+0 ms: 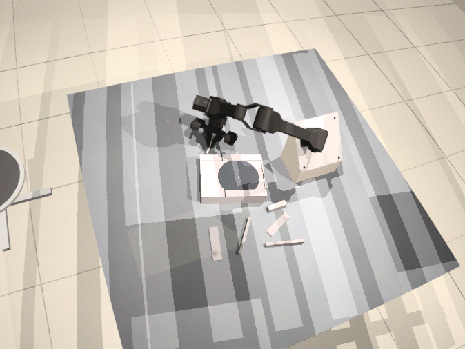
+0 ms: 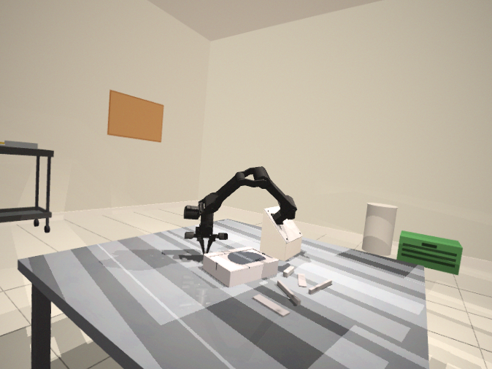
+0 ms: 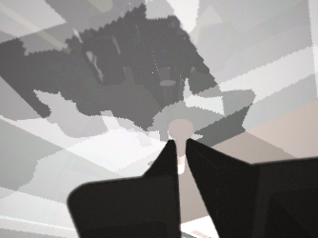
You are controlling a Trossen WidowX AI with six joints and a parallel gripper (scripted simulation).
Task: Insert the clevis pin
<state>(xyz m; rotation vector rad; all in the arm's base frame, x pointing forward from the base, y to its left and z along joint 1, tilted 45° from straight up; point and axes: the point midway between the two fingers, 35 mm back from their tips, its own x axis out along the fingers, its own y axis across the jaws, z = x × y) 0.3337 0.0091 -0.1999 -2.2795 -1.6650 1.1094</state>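
Clamped by its shank in the closed jaws of the gripper (image 1: 209, 149) (image 2: 204, 252) (image 3: 181, 141), just beside the tray (image 1: 213, 199) (image 2: 230, 278), is the clevis pin (image 1: 208, 150) (image 3: 181, 128).Gripping the steel clevis pin (image 1: 208, 149) (image 3: 181, 128) in the closed jaws of the gripper (image 1: 210, 147) (image 2: 204, 252) (image 3: 181, 141), just beside the tray (image 1: 213, 199) (image 2: 230, 278), head projecting past the fingertips, with the disc (image 1: 238, 175) (image 2: 245, 257) lying across the tray's near rim.

An orange board (image 2: 135, 116) hangs on a beige wall (image 2: 350, 103).

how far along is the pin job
Done: the disc lies flat in the tray.
In hand: the gripper is shut on the pin, beside the tray.
Left: carry the pin over, lower it through disc and tray until its head hangs, open, back clear.
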